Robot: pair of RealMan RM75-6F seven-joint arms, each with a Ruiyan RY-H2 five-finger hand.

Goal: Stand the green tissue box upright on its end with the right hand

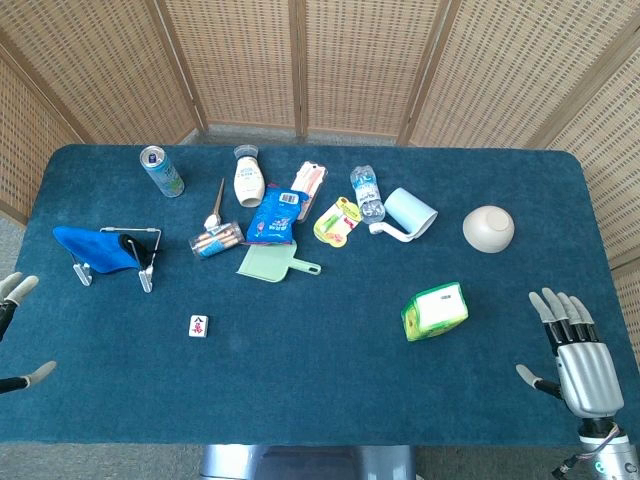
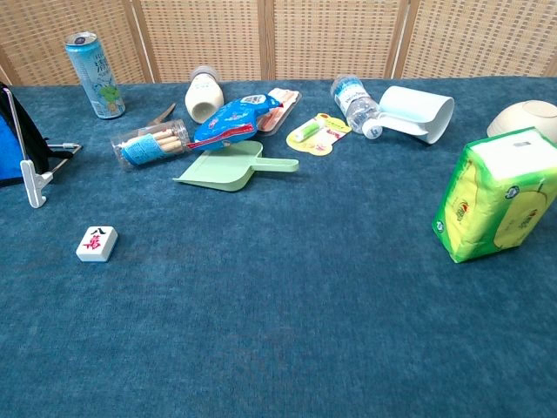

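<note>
The green tissue box lies on the blue table right of centre, its white top panel facing up; in the chest view the tissue box sits at the right edge, resting on a long side. My right hand hovers near the table's front right corner, fingers spread and empty, about a hand's width right of the box. Only fingertips of my left hand show at the far left edge, spread apart and holding nothing. Neither hand appears in the chest view.
Behind the box are a pale bowl, a light blue mug, a small water bottle, a green dustpan and snack packets. A mahjong tile, a can and a stand with blue cloth sit left.
</note>
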